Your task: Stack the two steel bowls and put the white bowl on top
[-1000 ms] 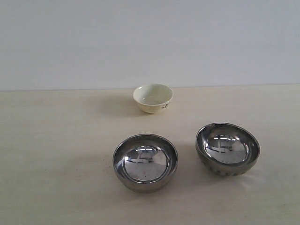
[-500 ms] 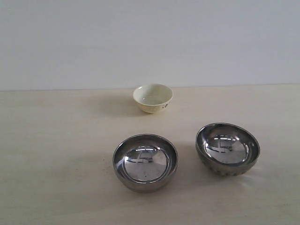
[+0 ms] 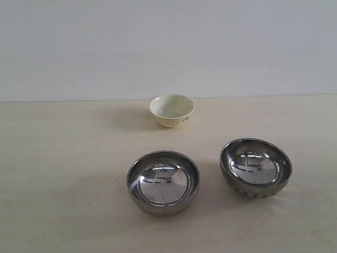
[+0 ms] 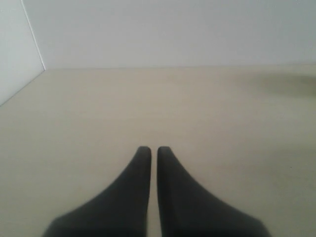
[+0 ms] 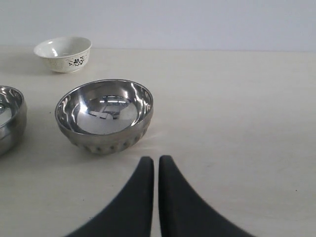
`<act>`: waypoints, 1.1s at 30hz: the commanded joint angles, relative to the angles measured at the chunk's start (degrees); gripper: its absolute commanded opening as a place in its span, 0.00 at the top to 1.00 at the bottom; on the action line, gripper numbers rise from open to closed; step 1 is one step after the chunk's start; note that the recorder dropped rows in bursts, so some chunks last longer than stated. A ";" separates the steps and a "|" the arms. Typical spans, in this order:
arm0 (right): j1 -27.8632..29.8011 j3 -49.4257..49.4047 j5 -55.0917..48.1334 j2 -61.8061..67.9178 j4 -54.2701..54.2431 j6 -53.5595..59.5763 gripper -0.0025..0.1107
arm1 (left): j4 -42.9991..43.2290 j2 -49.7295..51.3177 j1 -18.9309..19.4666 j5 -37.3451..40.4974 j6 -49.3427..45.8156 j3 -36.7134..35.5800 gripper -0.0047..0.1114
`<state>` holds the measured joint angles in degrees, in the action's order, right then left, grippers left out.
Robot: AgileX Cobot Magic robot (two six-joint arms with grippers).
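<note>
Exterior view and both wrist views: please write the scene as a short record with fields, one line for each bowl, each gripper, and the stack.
surface: light table
smooth steel bowl: empty, front middle
ribbed steel bowl: empty, right of the smooth one, not touching it
white bowl: empty, farther back, alone
left gripper: shut, holds nothing
right gripper: shut, holds nothing, short of the ribbed bowl
stack: not yet begun

Looks like a lab test bench: bare pale tabletop point(image 3: 63, 158), blank white wall point(image 3: 168, 47), nothing domestic around.
</note>
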<state>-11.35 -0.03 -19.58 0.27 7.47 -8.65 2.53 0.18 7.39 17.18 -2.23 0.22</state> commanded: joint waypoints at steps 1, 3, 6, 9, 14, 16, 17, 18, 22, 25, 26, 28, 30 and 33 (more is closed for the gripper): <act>0.39 0.03 0.39 -0.27 0.58 0.82 0.98 | -0.07 -0.18 0.17 0.05 -0.23 -0.22 0.93; 0.39 0.03 0.91 -0.27 0.87 1.54 0.98 | -0.07 -0.18 0.17 0.05 -0.23 -0.22 0.93; 0.39 0.03 9.93 -0.27 0.45 1.45 0.98 | -0.07 -0.18 0.17 0.05 -0.23 -0.22 0.93; 0.39 0.03 23.34 -0.27 -3.76 -2.44 0.98 | -0.07 -0.18 0.17 0.05 -0.23 -0.22 0.93; 0.39 0.03 50.38 -0.27 -4.33 -14.57 0.98 | -0.07 -0.18 0.17 0.05 -0.23 -0.22 0.93; 0.39 2.35 52.97 -0.27 -4.33 -15.01 0.98 | -0.07 -0.18 0.17 0.05 -0.23 -0.22 0.93; 0.39 3.77 52.75 -0.27 -4.06 -14.88 0.98 | -0.07 -0.18 0.17 0.05 -0.23 -0.22 0.93; 0.39 5.43 51.80 -0.27 -3.92 -14.51 0.98 | -0.07 -0.18 0.17 0.05 -0.23 -0.22 0.93; 0.39 14.74 40.65 0.15 -3.40 -6.88 0.98 | -0.07 -0.18 0.17 0.05 -0.23 -0.22 0.93; 0.39 26.41 26.54 5.77 -3.03 -2.83 0.98 | -0.07 -0.18 0.17 0.05 -0.23 -0.22 0.93; 0.39 29.42 22.02 7.88 -3.03 -2.28 0.98 | -0.07 -0.18 0.17 0.05 -0.23 -0.22 0.93; 0.39 35.06 12.34 12.44 -3.03 -1.02 0.98 | -0.07 -0.18 0.17 0.05 -0.23 -0.22 0.93; 0.39 41.18 3.00 18.50 -3.03 -0.60 0.98 | -0.07 -0.18 0.17 0.05 -0.23 -0.22 0.93; 0.39 48.53 -8.27 27.55 -3.03 2.03 0.98 | -0.07 -0.18 0.17 0.05 -0.23 -0.22 0.93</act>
<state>-11.35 43.13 -16.45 20.89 4.11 -9.31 2.53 0.18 7.39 17.18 -2.23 0.22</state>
